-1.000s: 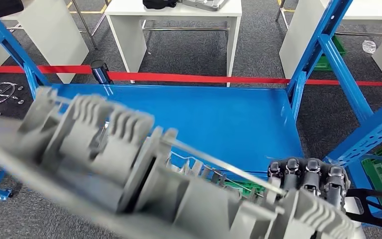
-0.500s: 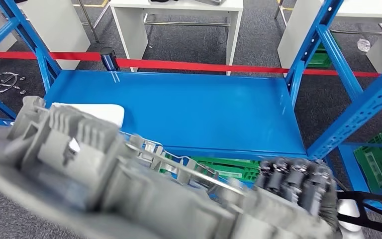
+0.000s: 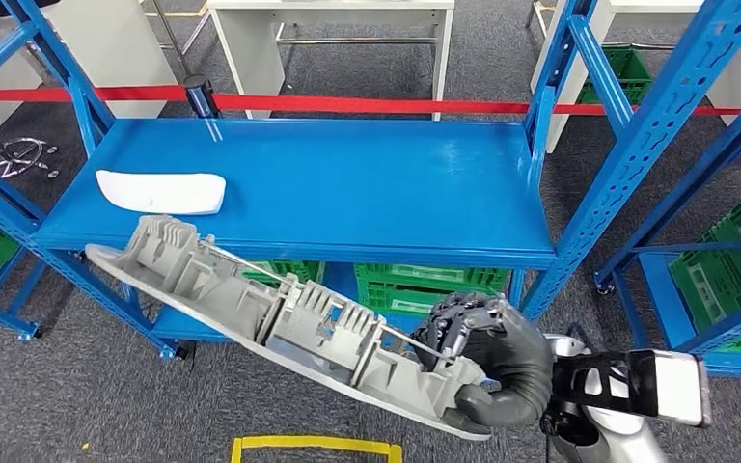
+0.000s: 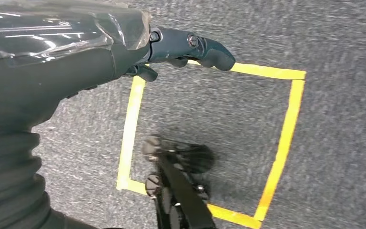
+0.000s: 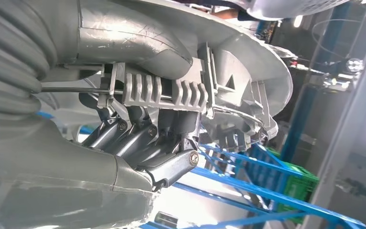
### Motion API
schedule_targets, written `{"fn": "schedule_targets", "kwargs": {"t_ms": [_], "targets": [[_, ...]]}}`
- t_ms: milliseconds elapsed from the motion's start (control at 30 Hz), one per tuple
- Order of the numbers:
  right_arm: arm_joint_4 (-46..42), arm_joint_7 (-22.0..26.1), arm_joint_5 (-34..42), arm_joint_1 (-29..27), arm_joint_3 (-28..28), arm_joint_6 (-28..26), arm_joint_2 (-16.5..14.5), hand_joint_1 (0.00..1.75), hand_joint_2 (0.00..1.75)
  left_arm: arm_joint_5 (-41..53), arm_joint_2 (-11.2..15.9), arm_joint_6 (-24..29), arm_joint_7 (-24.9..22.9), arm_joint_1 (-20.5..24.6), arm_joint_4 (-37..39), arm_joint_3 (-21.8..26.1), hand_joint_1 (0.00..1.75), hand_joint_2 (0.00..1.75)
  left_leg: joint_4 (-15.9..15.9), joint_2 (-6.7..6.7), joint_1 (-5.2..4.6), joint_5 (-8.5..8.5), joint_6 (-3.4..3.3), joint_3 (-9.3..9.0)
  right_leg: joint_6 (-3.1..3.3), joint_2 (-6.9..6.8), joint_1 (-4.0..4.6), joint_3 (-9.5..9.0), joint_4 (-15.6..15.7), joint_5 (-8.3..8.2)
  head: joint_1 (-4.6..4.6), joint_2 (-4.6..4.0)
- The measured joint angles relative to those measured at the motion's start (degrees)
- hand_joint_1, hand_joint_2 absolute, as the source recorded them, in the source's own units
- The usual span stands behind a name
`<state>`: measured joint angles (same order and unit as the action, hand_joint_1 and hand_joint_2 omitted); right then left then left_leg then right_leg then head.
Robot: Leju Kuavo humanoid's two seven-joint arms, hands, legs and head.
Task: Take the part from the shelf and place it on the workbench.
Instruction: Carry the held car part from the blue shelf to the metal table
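Observation:
A long grey plastic part with ribs and clips on its inner face hangs in the air in front of the blue shelf, below its front edge and tilted down to the right. My right hand grips its right end, thumb under the rim and fingers over the ribs. In the right wrist view the fingers press into the ribbed part. A second, white part lies on the shelf at the left. My left hand hangs over the carpet, holding nothing, its fingers apart.
Blue rack uprights stand at right and left. Green crates sit under the shelf and at the far right. A red barrier tape and white tables lie beyond. A yellow tape square marks the floor.
The whole view has shifted back from the rack. The grey part, which loomed close to the camera, now sits lower and farther off in my right hand. The white part has come into sight.

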<state>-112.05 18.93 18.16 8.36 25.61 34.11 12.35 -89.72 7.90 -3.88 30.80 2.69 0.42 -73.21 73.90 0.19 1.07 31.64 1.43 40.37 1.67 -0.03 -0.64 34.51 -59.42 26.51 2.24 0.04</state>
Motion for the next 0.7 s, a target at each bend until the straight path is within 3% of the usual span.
{"fn": "schedule_targets", "kwargs": {"t_ms": [67, 133, 200, 267, 300, 333, 400, 433, 467, 500, 533, 567, 600, 667, 700], "targets": [[0.5, 0.0, -0.1, 0.6, 0.4, -0.2, 0.0, 1.75, 1.75, 0.0, 0.2, 0.0, 0.2, 0.2, 0.0, 0.0, 0.00, 1.75, -6.4, -0.17, -0.40, -1.74, -1.26, -5.58, -0.05, 0.06, 0.35, 1.25, 0.0, -1.13, -0.01, 0.00], [0.8, 0.0, 0.2, 1.3, 0.7, -0.2, 0.0, 1.75, 1.75, 0.0, 0.6, -0.1, 0.4, 0.4, 0.0, 0.0, 0.00, 1.75, -14.0, -0.20, -0.95, -1.56, -2.40, -10.98, -0.41, -0.01, 0.45, 1.85, 0.2, -2.18, -0.10, 0.00], [1.0, 0.1, 0.4, 1.9, 1.0, -0.2, 0.0, 1.75, 1.75, 0.0, 1.0, -0.2, 0.6, 0.5, 0.1, 0.0, 0.00, 1.75, -16.7, -0.14, -1.52, -1.46, -2.79, -12.40, -1.12, -0.18, 0.03, 1.99, 0.6, -3.21, -0.10, 0.00], [1.2, 0.1, 0.5, 2.1, 1.2, -0.2, 0.0, 1.75, 1.75, 0.0, 1.4, -0.2, 0.7, 0.5, 0.1, 0.0, 0.00, 1.75, -18.1, -0.02, -1.78, -3.38, -3.36, -11.98, -1.60, -0.20, -0.18, 2.39, 0.9, -3.73, -0.05, 0.00], [1.2, 0.2, 0.6, 2.3, 1.3, -0.2, 0.0, 1.75, 1.75, 0.0, 1.5, -0.3, 0.7, 0.6, 0.2, 0.0, 0.00, 1.75, -18.9, 0.11, -1.74, -4.52, -3.75, -11.61, -1.48, -0.14, -0.11, 2.92, 0.3, -2.80, -0.11, 0.00], [1.4, 0.2, 0.6, 2.4, 1.4, -0.2, 0.0, 1.75, 1.75, 0.0, 1.5, -0.3, 0.7, 0.7, 0.2, 0.0, 0.00, 1.75, -19.7, 0.24, -1.61, -5.68, -3.96, -11.05, -1.15, -0.08, -0.03, 3.62, -1.4, -0.92, -0.17, 0.00], [1.6, 0.2, 0.6, 2.5, 1.5, -0.2, 0.1, 1.75, 1.75, 0.0, 1.3, -0.3, 0.7, 0.7, 0.1, 0.0, 0.00, 1.75, -19.9, 0.37, -1.55, -7.42, -4.08, -9.36, -0.61, -0.02, -0.15, 5.24, -7.4, 4.18, -0.26, 0.00], [1.8, 0.2, 0.6, 2.5, 1.5, -0.2, 0.2, 1.75, 1.75, 0.0, 1.2, -0.3, 0.7, 0.7, 0.1, 0.0, 0.00, 1.75, -19.8, 0.42, -1.54, -8.17, -3.95, -8.37, -0.79, -0.03, -0.23, 5.72, -10.8, 5.75, -0.27, 0.00], [1.9, 0.2, 0.6, 2.5, 1.6, -0.2, 0.3, 1.75, 1.75, 0.0, 1.1, -0.4, 0.7, 0.7, 0.1, 0.0, 0.00, 1.75, -19.7, 0.46, -1.51, -8.90, -3.85, -7.33, -1.34, -0.03, -0.33, 5.71, -13.3, 6.12, -0.27, 0.00], [2.1, 0.2, 0.6, 2.5, 1.7, -0.2, 0.3, 1.75, 1.75, 0.0, 1.0, -0.4, 0.7, 0.7, 0.1, -0.1, 0.00, 1.75, -19.5, 0.50, -1.43, -9.60, -3.67, -6.20, -2.16, -0.04, -0.46, 4.91, -14.1, 5.32, -0.27, 0.00], [2.2, 0.2, 0.6, 2.5, 1.7, -0.2, 0.4, 1.75, 1.75, 0.0, 0.9, -0.4, 0.7, 0.7, 0.1, -0.1, 0.00, 1.75, -19.1, 0.53, -1.28, -10.23, -3.42, -4.99, -3.03, -0.05, -0.64, 3.22, -13.1, 3.93, -0.27, 0.00], [2.3, 0.2, 0.6, 2.6, 1.7, -0.2, 0.4, 1.75, 1.75, 0.0, 0.8, -0.4, 0.7, 0.7, 0.1, -0.1, 0.00, 1.75, -18.4, 0.55, -1.14, -10.76, -3.09, -3.77, -3.75, -0.07, -0.87, 0.65, -10.2, 2.96, -0.27, 0.00], [2.4, 0.2, 0.7, 2.6, 1.7, -0.2, 0.4, 1.75, 1.75, 0.0, 0.8, -0.4, 0.7, 0.7, 0.1, -0.1, 0.00, 1.75, -17.6, 0.54, -1.07, -11.16, -2.72, -2.54, -4.03, -0.08, -0.90, -2.39, -6.2, 3.19, -0.31, 0.00], [2.4, 0.5, 1.1, 2.6, 1.7, -0.2, 0.4, 1.75, 1.75, 0.0, 0.9, -0.5, 0.8, 0.7, 0.1, -0.1, 0.00, 1.75, -16.0, 0.49, -1.07, -11.72, -2.05, -1.01, -3.27, -0.03, -0.74, -6.06, -0.5, 5.19, -0.12, 0.00], [2.4, 0.9, 1.7, 2.6, 1.7, 0.0, 0.4, 1.75, 1.75, 0.0, 0.9, -0.6, 0.8, 0.6, 0.1, -0.1, 0.00, 1.75, -15.7, 0.46, -1.04, -12.06, -1.78, -0.66, -2.67, 0.00, -0.50, -6.47, 0.5, 5.98, -0.02, 0.00]]}}
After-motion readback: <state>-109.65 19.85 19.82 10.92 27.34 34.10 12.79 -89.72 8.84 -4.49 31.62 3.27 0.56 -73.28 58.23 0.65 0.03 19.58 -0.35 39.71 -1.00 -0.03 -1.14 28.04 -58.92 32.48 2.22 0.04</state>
